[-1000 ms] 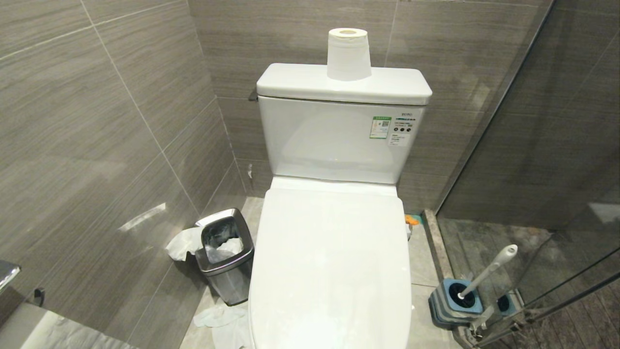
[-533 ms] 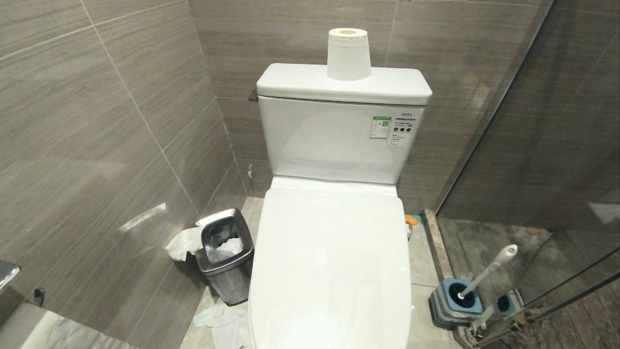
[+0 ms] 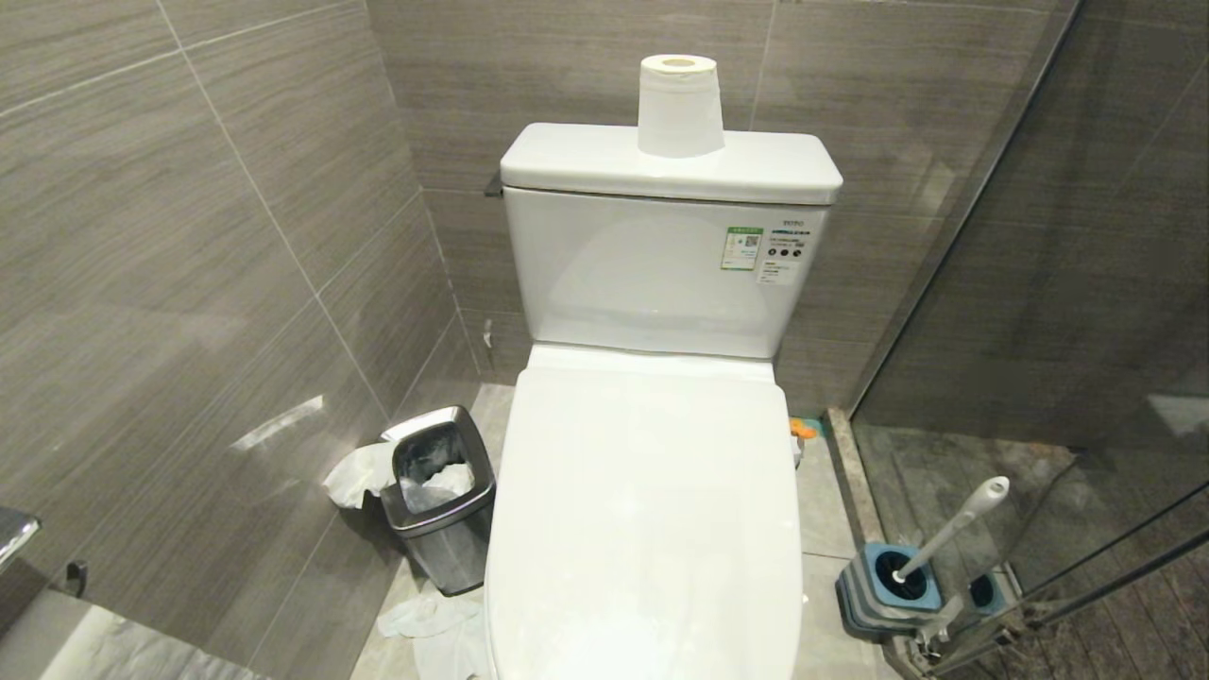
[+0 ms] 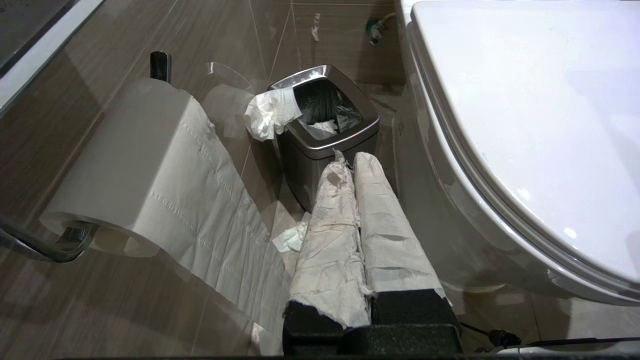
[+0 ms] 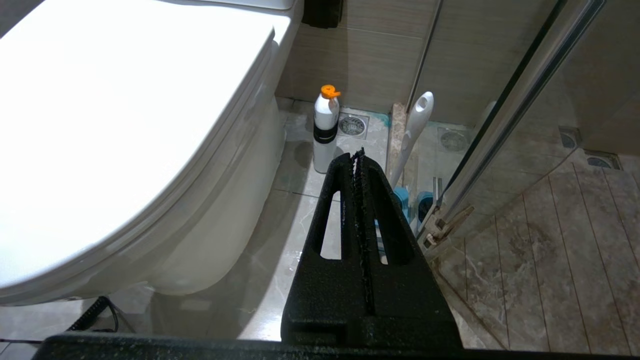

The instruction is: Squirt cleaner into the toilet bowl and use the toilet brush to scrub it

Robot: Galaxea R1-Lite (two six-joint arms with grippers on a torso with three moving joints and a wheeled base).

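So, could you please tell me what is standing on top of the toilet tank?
One white roll of toilet paper stands upright on the tank lid, nothing else. The tank's inside is hidden by that lid.

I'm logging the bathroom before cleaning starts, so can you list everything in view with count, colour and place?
toilet bowl: one, white, centre, lid shut.
cistern: one, white, behind the lid, against the wall.
paper roll: one, white, upright on the cistern top.
hanging paper roll: one, white, on a chrome wall holder left of the toilet.
waste bin: one, steel, on the floor left of the toilet, tissue spilling out.
toilet brush: one, white handle, leaning in its holder right of the toilet.
brush holder: one, grey and blue, by the glass door.
cleaner bottle: one, white with orange cap, on the floor beside the toilet's right side.
left gripper: fingers paper-wrapped, shut, empty.
right gripper: black, shut, empty.
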